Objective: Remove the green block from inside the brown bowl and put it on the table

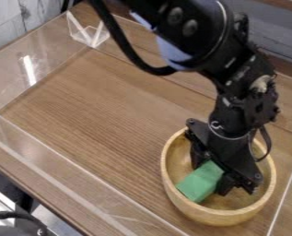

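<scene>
the green block (204,182) lies inside the brown bowl (181,192), tilted, its upper end reaching up between the fingers of your gripper (222,169). the block's lower end points toward the bowl's near-left wall. your gripper points straight down into the bowl, its black fingers set to either side of the block's upper end; whether they actually press on the block or only flank it, you cannot tell from this view. the bowl sits directly under the gripper, its thick tan rim circling the fingers on all sides. the arm (192,41) rises from the gripper up and to the left, toward the top of the view. the bowl rests on the wood-grain surface (99,106), which stretches away to the left of the gripper. a low clear acrylic wall (38,51) edges that surface, well apart from the gripper.
</scene>
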You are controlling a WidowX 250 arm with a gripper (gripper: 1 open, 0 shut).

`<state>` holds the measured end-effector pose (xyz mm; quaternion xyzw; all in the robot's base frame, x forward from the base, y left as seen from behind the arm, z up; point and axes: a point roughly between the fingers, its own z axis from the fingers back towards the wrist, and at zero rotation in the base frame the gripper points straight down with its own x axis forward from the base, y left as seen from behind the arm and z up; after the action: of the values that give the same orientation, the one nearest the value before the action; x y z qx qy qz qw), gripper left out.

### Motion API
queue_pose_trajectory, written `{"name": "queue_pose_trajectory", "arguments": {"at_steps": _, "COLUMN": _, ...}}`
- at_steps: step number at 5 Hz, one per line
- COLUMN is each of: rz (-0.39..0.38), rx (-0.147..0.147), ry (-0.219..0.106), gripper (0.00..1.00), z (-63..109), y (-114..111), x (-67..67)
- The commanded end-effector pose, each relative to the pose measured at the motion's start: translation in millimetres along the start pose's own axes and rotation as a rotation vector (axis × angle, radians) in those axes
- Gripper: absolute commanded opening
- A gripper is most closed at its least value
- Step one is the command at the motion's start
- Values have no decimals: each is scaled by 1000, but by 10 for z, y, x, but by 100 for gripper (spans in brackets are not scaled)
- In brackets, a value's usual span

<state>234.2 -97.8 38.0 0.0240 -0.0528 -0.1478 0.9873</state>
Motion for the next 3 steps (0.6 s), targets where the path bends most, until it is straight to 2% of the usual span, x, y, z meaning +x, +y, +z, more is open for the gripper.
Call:
{"name": "queue_pose_trajectory", "arguments": {"at_steps": 1, "rz": 14, "rx": -8, "ry": -60, "gripper": 0, "z": 175, "y": 40, "x": 111}}
{"name": "queue_pose_trajectory", "arguments": {"at_steps": 3, "rz": 18, "rx": -15, "ry": -58, "gripper": 0, "z": 266, "y": 76, "x": 102}}
